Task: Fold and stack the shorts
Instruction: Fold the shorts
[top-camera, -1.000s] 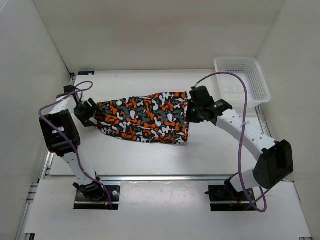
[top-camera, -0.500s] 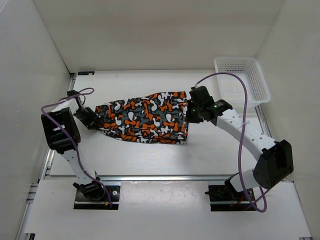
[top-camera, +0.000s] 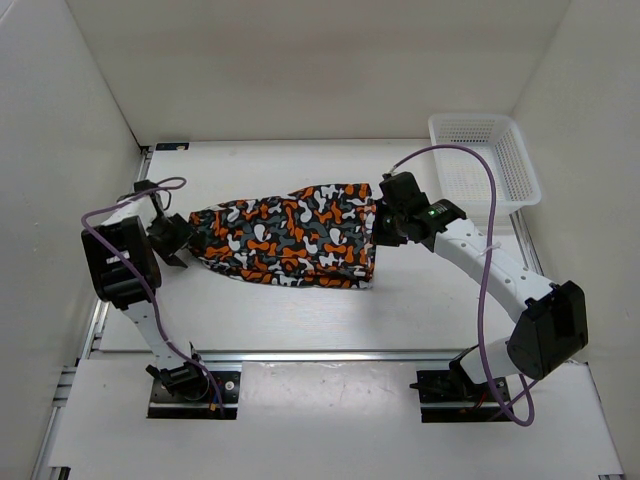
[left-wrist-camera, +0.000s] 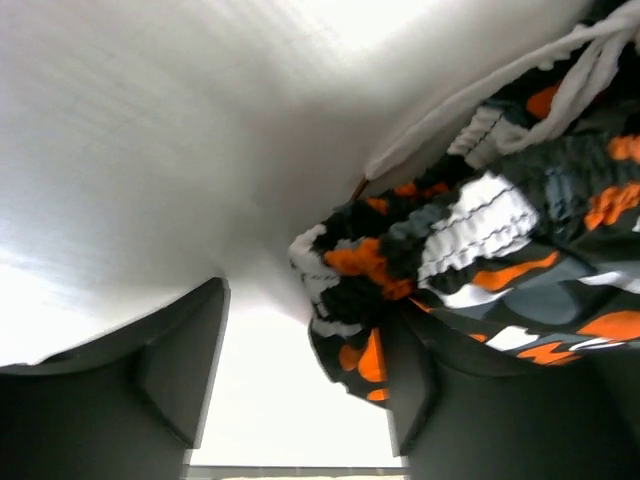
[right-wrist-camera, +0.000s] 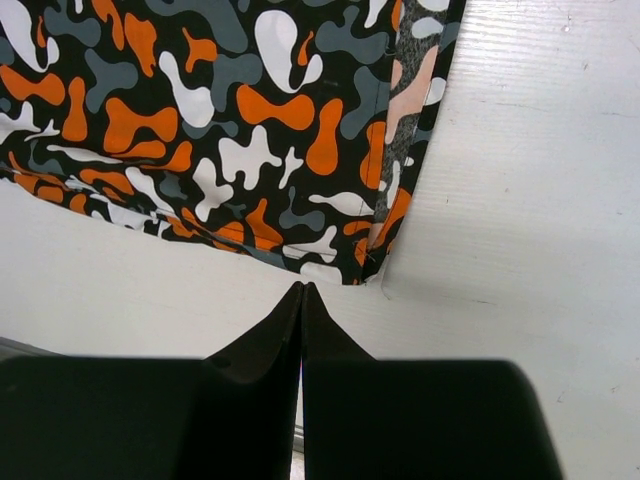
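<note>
Plainly, the left gripper (top-camera: 180, 243) had its jaws spread, with the bunched waist end of the shorts (top-camera: 290, 235) lying against the inside of one finger (left-wrist-camera: 408, 385) while the other stood clear of the cloth. The right gripper (right-wrist-camera: 302, 300) had its jaws pressed together on nothing. Their tips were well above the shorts' hem corner, which lay flat on the table (top-camera: 300, 310) ahead of them.

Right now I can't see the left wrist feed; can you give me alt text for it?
The left hand is open, with the bunched waist end of the camouflage shorts lying against one finger. A white drawstring trails across the white table.
</note>
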